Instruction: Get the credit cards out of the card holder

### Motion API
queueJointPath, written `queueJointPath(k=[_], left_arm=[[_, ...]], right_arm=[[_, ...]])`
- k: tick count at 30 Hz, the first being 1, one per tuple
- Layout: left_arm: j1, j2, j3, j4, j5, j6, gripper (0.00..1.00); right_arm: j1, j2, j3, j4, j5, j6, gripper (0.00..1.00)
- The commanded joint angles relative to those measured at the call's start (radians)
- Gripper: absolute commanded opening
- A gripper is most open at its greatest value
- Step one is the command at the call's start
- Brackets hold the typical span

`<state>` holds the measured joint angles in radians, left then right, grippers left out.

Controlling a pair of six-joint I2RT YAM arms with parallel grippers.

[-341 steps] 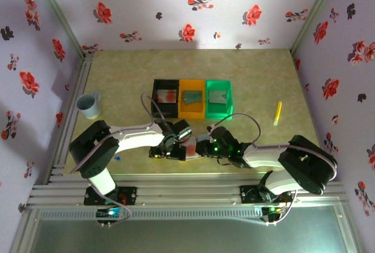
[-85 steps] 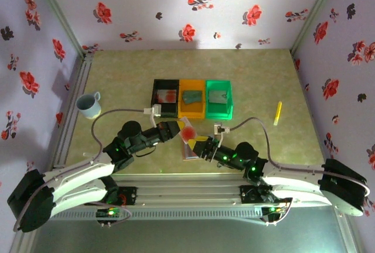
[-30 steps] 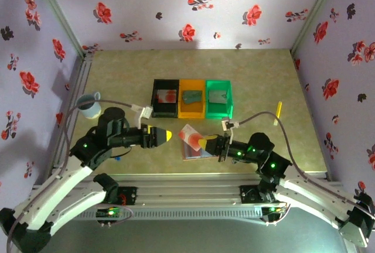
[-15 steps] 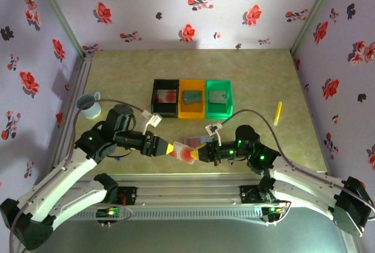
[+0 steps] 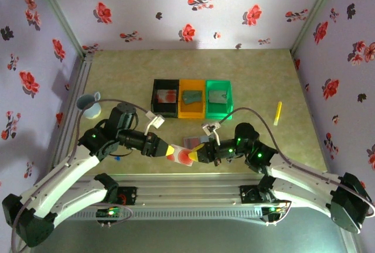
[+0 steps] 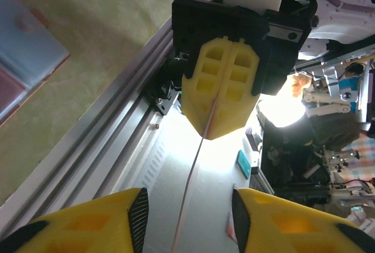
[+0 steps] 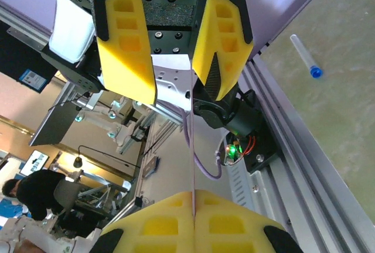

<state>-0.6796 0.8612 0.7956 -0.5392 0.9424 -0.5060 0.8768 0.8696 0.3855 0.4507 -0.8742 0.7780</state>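
A pale credit card (image 5: 184, 156) with a red-orange blotch hangs above the table's near edge. My right gripper (image 5: 198, 149) is shut on its right end. My left gripper (image 5: 170, 149) faces it from the left. Seen edge-on in the left wrist view, the card (image 6: 198, 159) runs from the shut right gripper (image 6: 212, 133) down between my left gripper's (image 6: 187, 206) open jaws, touching neither pad. The right wrist view has the card (image 7: 191, 147) clamped in my right gripper (image 7: 193, 197), its far end between the left fingers (image 7: 126, 48). The card holder (image 5: 190, 142) lies open on the table, blue-grey inside up (image 6: 23, 48).
Black (image 5: 165, 98), orange (image 5: 192, 98) and green (image 5: 218, 98) bins stand in a row mid-table, each with a card-like item inside. A mug (image 5: 89, 105) sits at the left, a yellow marker (image 5: 278, 112) at the right. A small blue-tipped tube (image 7: 304, 57) lies near the metal rails.
My left gripper has risen to the card and its jaws have narrowed around it. My right gripper has carried the card up.
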Motion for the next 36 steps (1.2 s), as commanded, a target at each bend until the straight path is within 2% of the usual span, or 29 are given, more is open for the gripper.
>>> queueJointPath(k=[1,12,18,23,26,29,32,36], left_arm=[[0.005,-0.009,-0.015,0.029,0.059,-0.002,0.40],[-0.002,-0.003,-0.022,0.043,0.067,-0.006,0.23],[-0.002,0.002,-0.027,0.063,0.066,-0.011,0.00],[-0.001,0.001,-0.047,0.114,0.048,-0.057,0.00],[-0.002,-0.014,-0.107,0.231,0.037,-0.163,0.00],[-0.003,-0.052,-0.128,0.244,-0.053,-0.167,0.00],[-0.004,-0.111,-0.102,0.176,-0.163,-0.093,0.00],[-0.002,-0.135,-0.088,0.163,-0.225,-0.059,0.00]], right_arm=[[-0.004,0.010,0.025,0.060,-0.048,0.017,0.00],[-0.005,0.041,0.029,0.093,-0.067,0.029,0.00],[-0.004,0.055,0.031,0.100,-0.072,0.029,0.00],[-0.005,0.058,0.034,0.087,-0.066,0.019,0.00],[-0.005,0.052,0.042,0.054,-0.058,-0.001,0.00],[-0.005,0.039,0.049,0.006,-0.038,-0.030,0.18],[-0.009,0.021,0.055,-0.045,-0.004,-0.058,0.38],[-0.026,-0.012,0.071,-0.147,0.053,-0.109,0.55]])
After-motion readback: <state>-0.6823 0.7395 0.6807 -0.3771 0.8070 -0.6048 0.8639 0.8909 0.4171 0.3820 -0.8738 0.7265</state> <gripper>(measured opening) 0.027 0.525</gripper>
